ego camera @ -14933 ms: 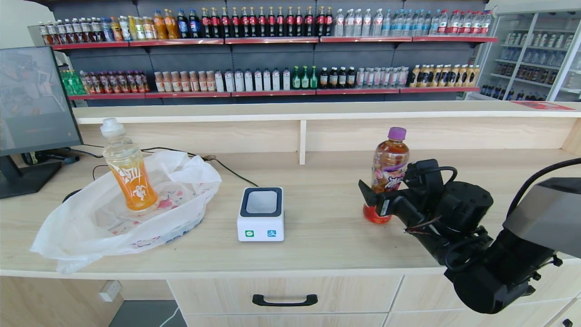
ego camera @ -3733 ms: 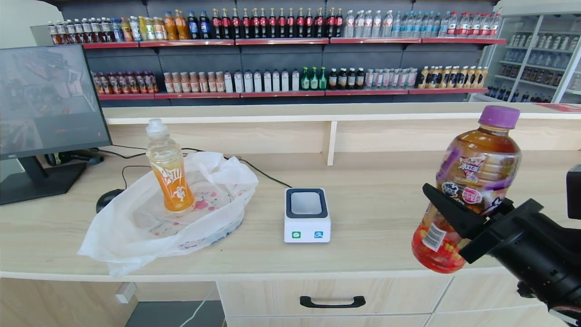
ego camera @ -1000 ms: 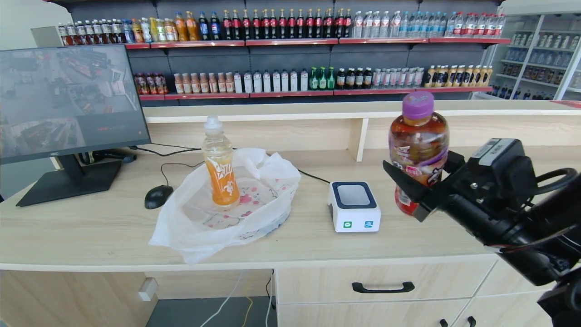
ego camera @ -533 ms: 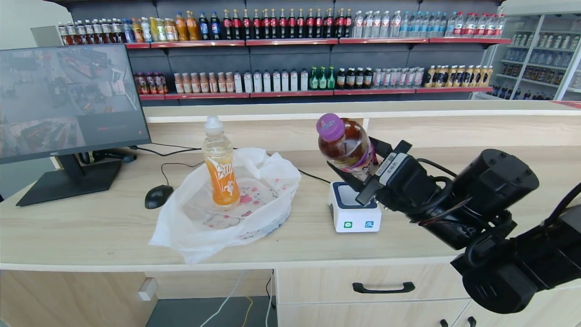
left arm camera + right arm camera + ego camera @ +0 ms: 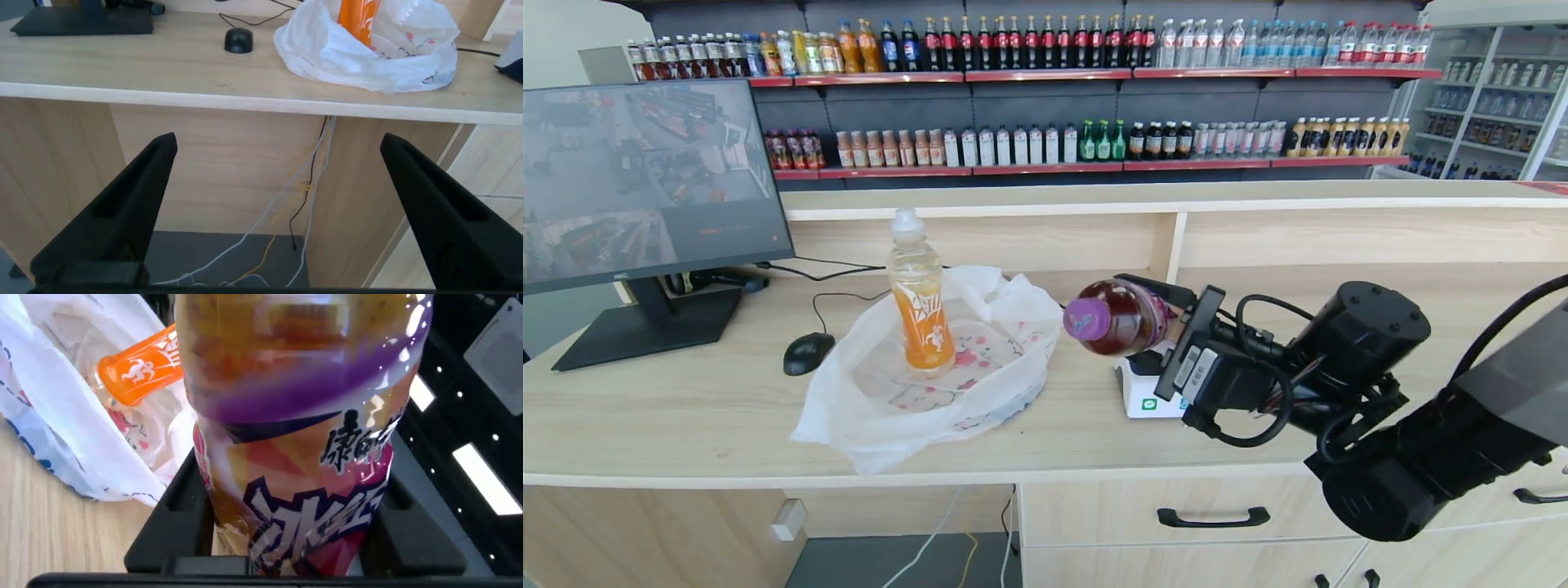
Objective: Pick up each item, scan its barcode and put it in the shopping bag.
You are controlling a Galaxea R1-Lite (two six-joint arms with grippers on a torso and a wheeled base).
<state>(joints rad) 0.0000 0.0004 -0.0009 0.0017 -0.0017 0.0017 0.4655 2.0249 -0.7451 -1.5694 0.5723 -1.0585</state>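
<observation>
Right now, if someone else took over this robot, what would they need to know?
Right claw: shut on the purple-capped bottle, held on its side just above the scanner, cap towards the shopping bag.
Left claw: open, empty, low in front of the counter.
Done: orange bottle stands upright in the bag.
To do: get the purple-capped bottle scanned, then bag it.

Looks like a small convenience shop, seen from behind the till. Can tell from the red-edged shelves (image 5: pixel 1029 75) crammed with rows of bottled drinks (image 5: pixel 1013 41), way out past the jaws of the right gripper (image 5: pixel 1160 322), plus a glass-door fridge (image 5: pixel 1478 106) off to their right. Got a checkout counter (image 5: pixel 686 408) with a barcode scanner (image 5: pixel 1147 400) right under the jaws, a shopping bag (image 5: pixel 980 392) just left of them, and a monitor (image 5: pixel 645 180) with mouse (image 5: pixel 805 353) further left.
</observation>
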